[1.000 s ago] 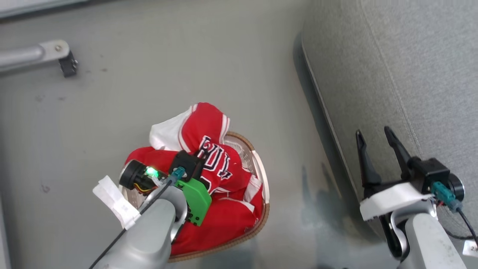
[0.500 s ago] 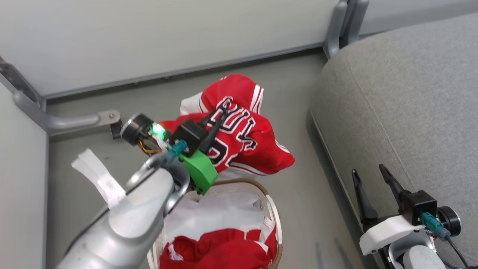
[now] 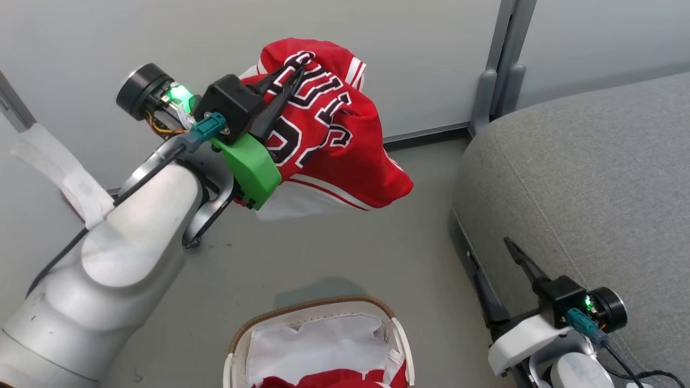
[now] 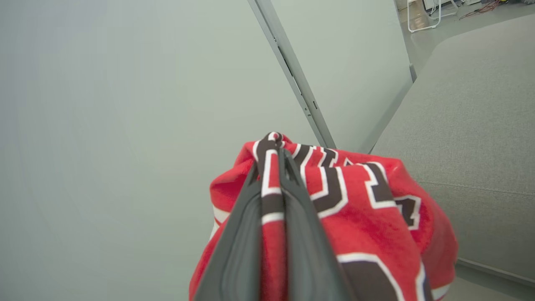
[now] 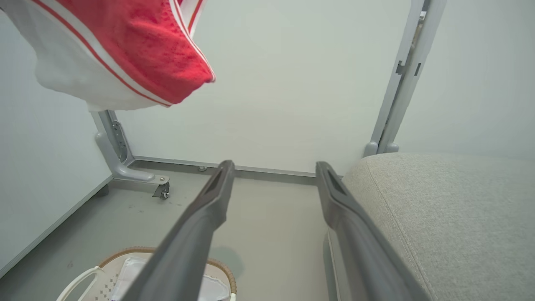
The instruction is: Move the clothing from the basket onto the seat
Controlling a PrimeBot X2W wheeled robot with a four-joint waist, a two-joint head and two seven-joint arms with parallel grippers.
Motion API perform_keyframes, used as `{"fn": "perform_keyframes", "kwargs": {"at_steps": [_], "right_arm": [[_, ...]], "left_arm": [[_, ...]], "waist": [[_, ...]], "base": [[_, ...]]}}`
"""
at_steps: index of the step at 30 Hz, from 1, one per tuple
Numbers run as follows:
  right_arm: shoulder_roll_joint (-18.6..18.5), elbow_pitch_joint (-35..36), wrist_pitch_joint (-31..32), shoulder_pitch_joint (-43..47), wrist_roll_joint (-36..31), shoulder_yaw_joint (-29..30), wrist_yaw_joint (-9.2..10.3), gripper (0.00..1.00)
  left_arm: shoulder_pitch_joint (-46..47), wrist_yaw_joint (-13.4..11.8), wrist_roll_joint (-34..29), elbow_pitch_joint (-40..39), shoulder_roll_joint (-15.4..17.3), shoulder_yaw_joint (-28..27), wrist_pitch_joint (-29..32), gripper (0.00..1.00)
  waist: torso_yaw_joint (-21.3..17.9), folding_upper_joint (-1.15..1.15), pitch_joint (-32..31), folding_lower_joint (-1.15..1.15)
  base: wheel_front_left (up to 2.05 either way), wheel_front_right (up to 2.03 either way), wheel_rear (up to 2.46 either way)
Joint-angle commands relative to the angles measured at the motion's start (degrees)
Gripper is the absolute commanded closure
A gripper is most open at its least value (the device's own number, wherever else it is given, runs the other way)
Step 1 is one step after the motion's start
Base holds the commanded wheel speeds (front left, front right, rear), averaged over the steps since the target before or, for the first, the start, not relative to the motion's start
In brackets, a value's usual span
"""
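Your left gripper (image 3: 295, 73) is clamped on the red jersey (image 3: 345, 161), which hangs high above the basket (image 3: 318, 310). More red cloth (image 3: 334, 380) lies inside. Your right gripper (image 5: 272, 166) gapes wide, empty, beside the couch (image 3: 593, 178).

Floor (image 3: 334, 253): smooth, matte grey, with a few faint marks. Standing on it:
- basket (image 3: 323, 300): oval, with a cream-white perforated wall under a brown woven rim, at the bottom edge of the head view. A soft shadow lies just beyond it.
- seat (image 3: 582, 178): grey woven upholstery with a rounded edge, to the basket's right and apart from it.
- grey metal post (image 3: 512, 54): at the seat's far corner.
- grey bracket foot (image 5: 125, 171) with a small caster (image 5: 161, 191): beside the pale wall panels (image 5: 292, 83).
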State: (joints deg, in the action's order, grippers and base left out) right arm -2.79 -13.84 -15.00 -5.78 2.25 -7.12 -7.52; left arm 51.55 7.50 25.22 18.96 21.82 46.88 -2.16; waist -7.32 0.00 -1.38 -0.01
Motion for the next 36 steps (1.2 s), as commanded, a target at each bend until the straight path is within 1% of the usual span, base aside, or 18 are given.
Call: {"fn": "perform_keyframes", "kwargs": {"at_steps": [1, 8, 12, 19, 23, 26, 31, 36], "right_arm": [[-0.2, -0.1, -0.3, -0.7, -0.7, -0.6, 0.06, 0.0], [-0.2, -1.5, -0.3, -4.3, -3.4, -2.9, 0.06, 0.0], [-0.2, -2.8, -0.3, -6.8, -1.4, -4.7, 0.06, 0.0], [-0.3, -7.9, -0.3, -12.5, 1.5, -10.0, 0.07, 0.0], [-0.2, -9.6, -0.3, -15.1, 2.9, -11.0, 0.06, 0.0], [-0.2, -8.7, -0.3, -15.9, 5.1, -12.3, 0.06, 0.0], [-0.2, -5.5, -0.3, -16.7, 7.6, -16.5, 0.07, 0.0], [-0.2, -1.7, -0.3, -17.4, 9.2, -17.9, 0.06, 0.0]], "left_arm": [[1.1, -0.1, 0.7, -0.1, 0.3, -0.1, 0.0, 1.0], [3.4, -0.1, 1.4, -0.9, -1.2, 0.5, 0.4, 1.0], [4.1, -0.1, 1.5, -1.4, -2.0, 1.0, -0.2, 1.0], [5.0, -0.1, 1.6, -2.8, -3.0, 2.3, 0.0, 1.0], [5.2, -0.1, 1.9, -3.3, -3.1, 2.7, 0.1, 1.0], [5.0, -0.1, 1.9, -3.6, -3.0, 3.0, 0.2, 1.0], [4.2, -0.5, 2.2, -3.7, -2.5, 3.3, 0.5, 1.0], [3.3, -0.6, 2.7, -3.7, -2.5, 3.5, 0.6, 1.0]], "waist": [[0.0, 0.0, -0.3, 0.01], [0.7, 0.0, -0.6, 0.01], [1.1, 0.0, -0.7, 0.01], [1.9, 0.0, -0.6, 0.01], [2.2, 0.0, -0.5, 0.01], [2.4, 0.0, -0.5, 0.01], [2.3, 0.0, -0.3, 0.01], [2.2, 0.0, -0.1, 0.01]], "base": [[0.0, 0.0, 0.0], [0.0, 0.0, 0.0], [0.0, 0.0, 0.0], [0.0, 0.0, 0.0], [0.0, 0.0, 0.0], [0.0, 0.0, 0.0], [0.0, 0.0, 0.0], [0.0, 0.0, 0.0]]}}
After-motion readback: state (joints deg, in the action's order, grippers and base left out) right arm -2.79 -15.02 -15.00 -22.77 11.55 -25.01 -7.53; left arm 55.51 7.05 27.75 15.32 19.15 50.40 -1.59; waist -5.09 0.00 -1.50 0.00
